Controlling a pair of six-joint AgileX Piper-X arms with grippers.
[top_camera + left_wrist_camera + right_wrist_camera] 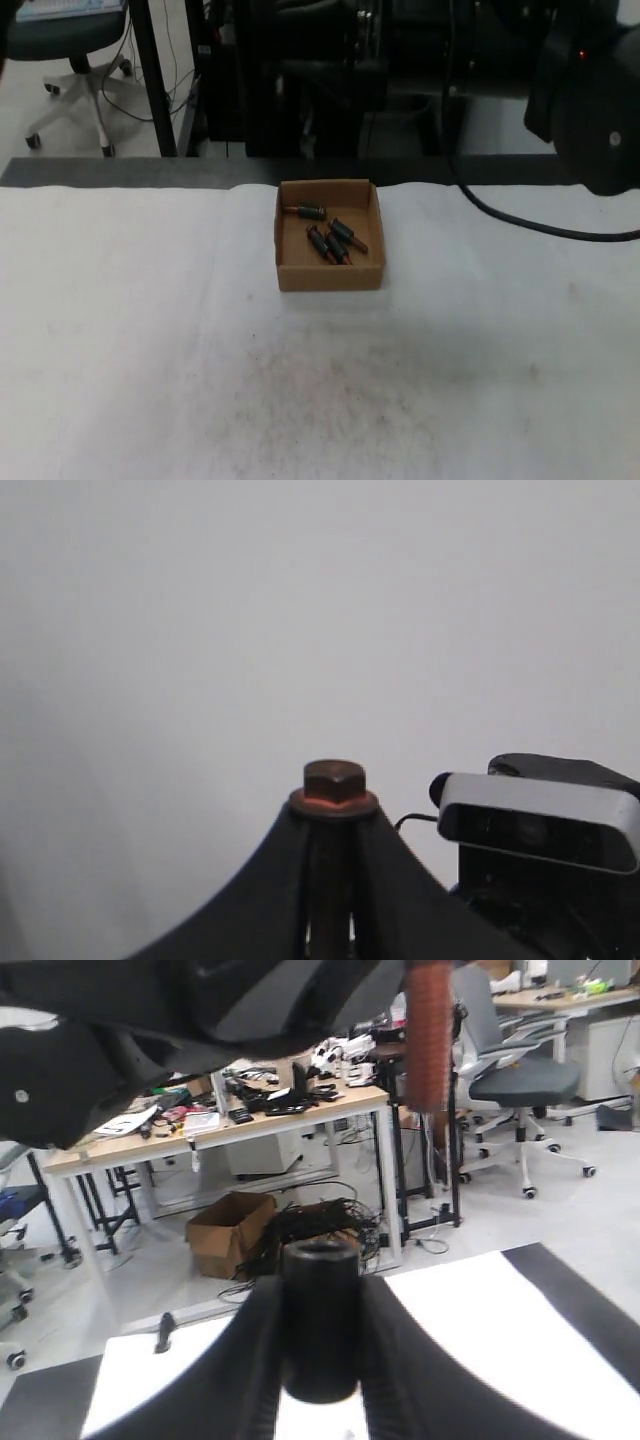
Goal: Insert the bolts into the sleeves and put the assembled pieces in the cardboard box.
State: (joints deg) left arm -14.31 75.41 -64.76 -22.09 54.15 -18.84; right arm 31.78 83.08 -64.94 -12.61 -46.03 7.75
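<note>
We see an open brown cardboard box (330,276) with four dark assembled pieces (348,236) lying flat and scattered inside it. A bolt (334,780) with a coppery hex head is clamped in the left claw (334,818). A black sleeve (319,1340) is clamped in the right claw (320,1295).

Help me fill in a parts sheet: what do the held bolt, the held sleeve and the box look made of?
Bolt: likely metal, coppery-brown, dull sheen on the hex head. Sleeve: matte black, rubber or plastic, hard to tell. Cardboard box: brown cardboard, flat unglossy walls.
</note>
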